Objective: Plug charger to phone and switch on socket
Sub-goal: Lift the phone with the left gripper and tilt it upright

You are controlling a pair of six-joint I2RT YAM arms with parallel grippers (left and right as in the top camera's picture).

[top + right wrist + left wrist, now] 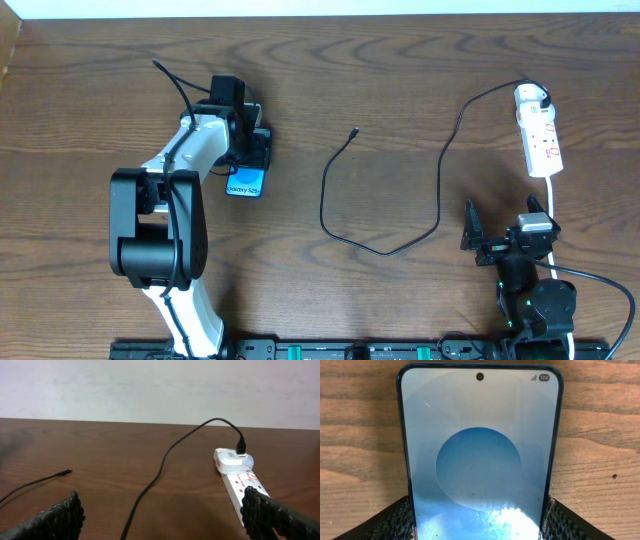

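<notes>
Left gripper (476, 515): pads (395, 522) at phone (480, 435) edges, clamp unclear; likely steadying it on desk (300, 80).
Right gripper (161, 497): spread, empty, near socket (541, 140).
Charger (322, 195): tip loose mid-desk, well apart from phone.

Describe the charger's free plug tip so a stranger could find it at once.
On the wooden table, find the white power strip near the right far edge. A thin black charger cable leaves its white adapter, loops toward the near side and climbs back to mid-table. Its plug tip is the end lying alone on bare wood, between strip and phone.
</notes>
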